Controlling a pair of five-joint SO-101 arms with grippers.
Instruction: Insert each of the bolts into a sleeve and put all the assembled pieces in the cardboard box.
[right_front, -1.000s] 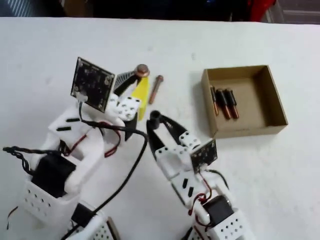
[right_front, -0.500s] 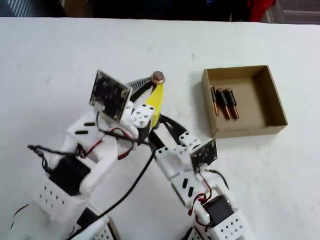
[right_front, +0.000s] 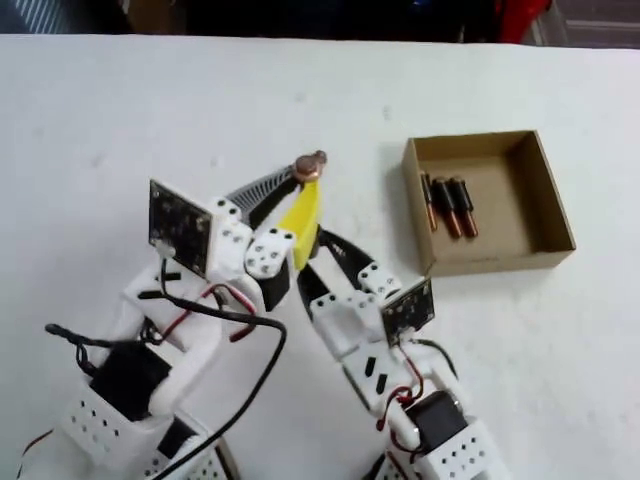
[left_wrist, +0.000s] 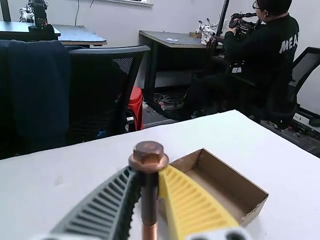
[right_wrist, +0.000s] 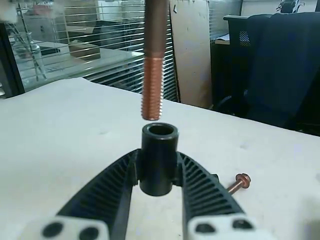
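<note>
My left gripper (right_front: 308, 172) (left_wrist: 148, 176), with one grey and one yellow finger, is shut on a copper bolt (left_wrist: 148, 190) held upright, head up. In the right wrist view that bolt (right_wrist: 152, 75) hangs threaded end down, just above the mouth of a black sleeve (right_wrist: 159, 160) and not touching it. My right gripper (right_wrist: 159, 167) (right_front: 316, 245) is shut on the sleeve, directly under the left gripper. A second bolt (right_wrist: 238, 182) lies loose on the table beyond the sleeve. The cardboard box (right_front: 478, 262) (left_wrist: 235, 176) stands to the right, with three assembled pieces (right_front: 448, 207) inside.
The two arms crowd the table's middle, and the left arm's black cable (right_front: 250, 375) loops in front of them. White table stretches free behind and to the left. A person sits at a desk far behind the table.
My left gripper has carried the bolt to the right and set it over the sleeve, while its wrist swung back to the left. The right arm and the sleeve have stayed still.
</note>
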